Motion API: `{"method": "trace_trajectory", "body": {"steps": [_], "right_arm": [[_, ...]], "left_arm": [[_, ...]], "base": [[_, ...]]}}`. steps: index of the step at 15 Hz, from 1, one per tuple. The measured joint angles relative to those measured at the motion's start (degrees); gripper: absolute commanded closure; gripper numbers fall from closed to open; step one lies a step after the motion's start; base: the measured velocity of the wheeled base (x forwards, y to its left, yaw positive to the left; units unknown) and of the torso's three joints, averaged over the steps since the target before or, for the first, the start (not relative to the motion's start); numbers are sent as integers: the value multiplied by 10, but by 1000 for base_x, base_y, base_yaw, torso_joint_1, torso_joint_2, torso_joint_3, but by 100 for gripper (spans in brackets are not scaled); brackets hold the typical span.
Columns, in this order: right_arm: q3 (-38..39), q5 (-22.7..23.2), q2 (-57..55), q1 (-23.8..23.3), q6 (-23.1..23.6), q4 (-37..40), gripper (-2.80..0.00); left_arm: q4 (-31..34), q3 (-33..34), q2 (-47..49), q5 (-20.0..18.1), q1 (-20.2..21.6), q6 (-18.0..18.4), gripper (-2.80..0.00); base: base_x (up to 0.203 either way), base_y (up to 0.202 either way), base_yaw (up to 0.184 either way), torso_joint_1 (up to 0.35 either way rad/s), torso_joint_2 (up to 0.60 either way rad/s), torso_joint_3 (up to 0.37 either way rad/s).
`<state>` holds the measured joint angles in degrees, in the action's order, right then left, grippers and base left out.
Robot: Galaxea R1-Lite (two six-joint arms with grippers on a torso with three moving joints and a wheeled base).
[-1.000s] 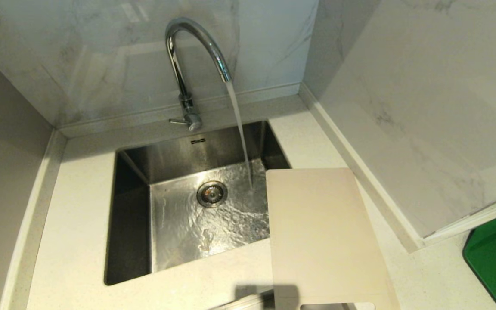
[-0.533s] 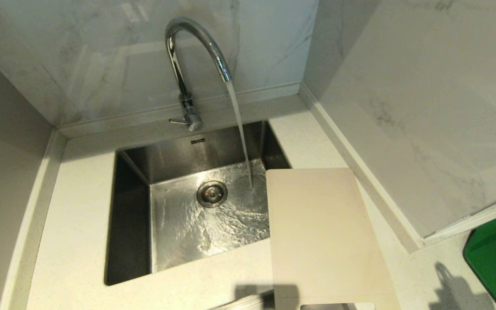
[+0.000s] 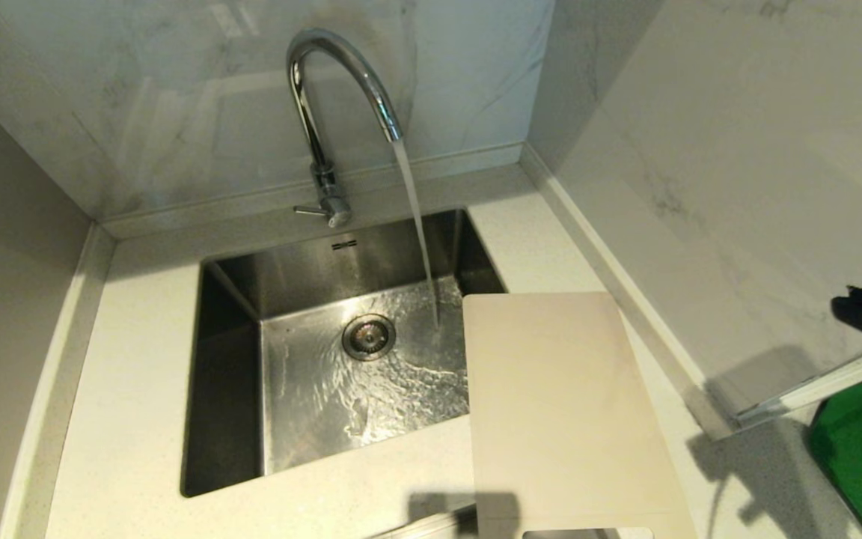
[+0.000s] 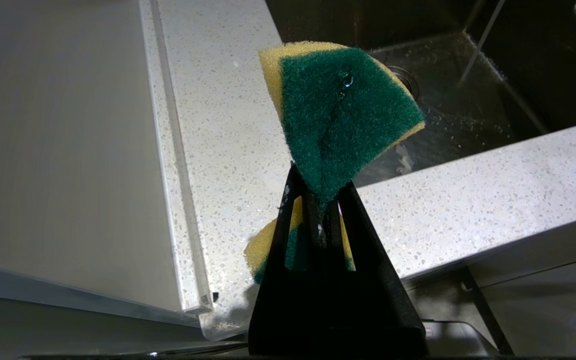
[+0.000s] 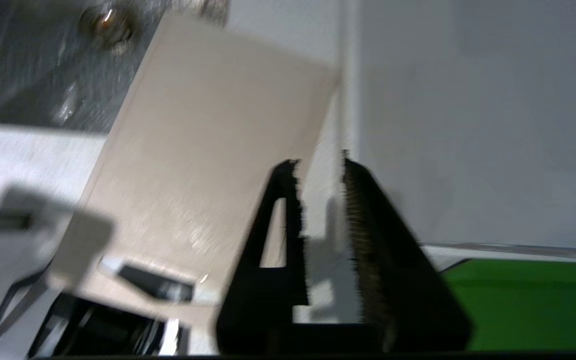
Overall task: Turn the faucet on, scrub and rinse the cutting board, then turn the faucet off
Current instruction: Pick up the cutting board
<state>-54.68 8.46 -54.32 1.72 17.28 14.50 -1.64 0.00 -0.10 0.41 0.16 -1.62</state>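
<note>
A marble-walled corner holds a speckled white counter [image 3: 139,389] with a steel sink [image 3: 311,389], into which the faucet [image 3: 341,90] is running. The cutting board [image 3: 562,412] lies flat at the sink's right rim, far corner overhanging the basin, long axis running toward the robot, handle slot nearest, with open counter on its right. The right gripper [image 5: 320,195], the nearer one, hovers well to the right of the board, jaws apparently narrowly parted and empty; the left gripper [image 4: 320,220], off the sink's near left, pinches a green-and-yellow sponge [image 4: 340,115].

Glossy chrome faucet [image 3: 337,90], seemingly matt board [image 3: 562,412]
</note>
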Motion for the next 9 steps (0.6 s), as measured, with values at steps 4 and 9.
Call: {"method": "trace_trajectory", "body": {"steps": [4,9], "right_arm": [[3,7,-47,74,5,34,-280],[38,7,-110,156,123,33,-280]], "left_arm": [[0,0,0,0,0,0,0],[0,0,0,0,0,0,0]], "base": [[0,0,0,0,0,0],[0,0,0,0,0,0]]}}
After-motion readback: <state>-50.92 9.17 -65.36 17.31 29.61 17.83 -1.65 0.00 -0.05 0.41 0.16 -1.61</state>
